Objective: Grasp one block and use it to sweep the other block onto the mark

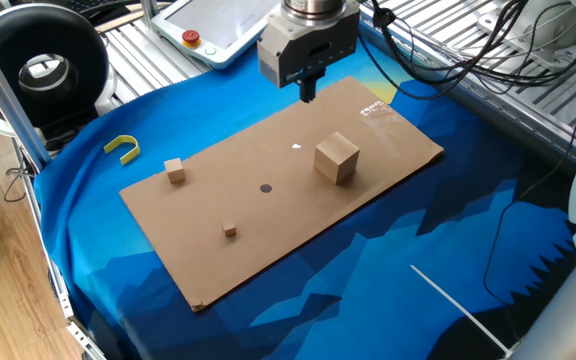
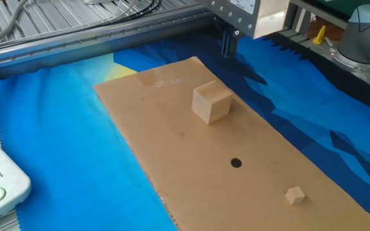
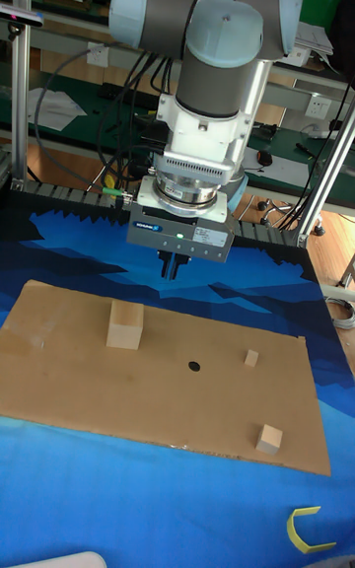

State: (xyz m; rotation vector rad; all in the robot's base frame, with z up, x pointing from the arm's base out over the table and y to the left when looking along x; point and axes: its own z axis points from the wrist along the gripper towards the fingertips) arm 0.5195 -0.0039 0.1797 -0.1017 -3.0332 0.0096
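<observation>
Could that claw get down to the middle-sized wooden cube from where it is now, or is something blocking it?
Probably yes. The gripper hangs above the middle of the board, and the mid-sized cube sits alone with open board around it. The big cube stands off to the side.

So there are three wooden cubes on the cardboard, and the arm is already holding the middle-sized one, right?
Not quite. The three cubes are on the cardboard, but the end effector holds nothing; it hangs above the middle of the board. One fixed view shows the middle-sized cube lying untouched on the board, apart from the tiniest cube and big cube.
</observation>
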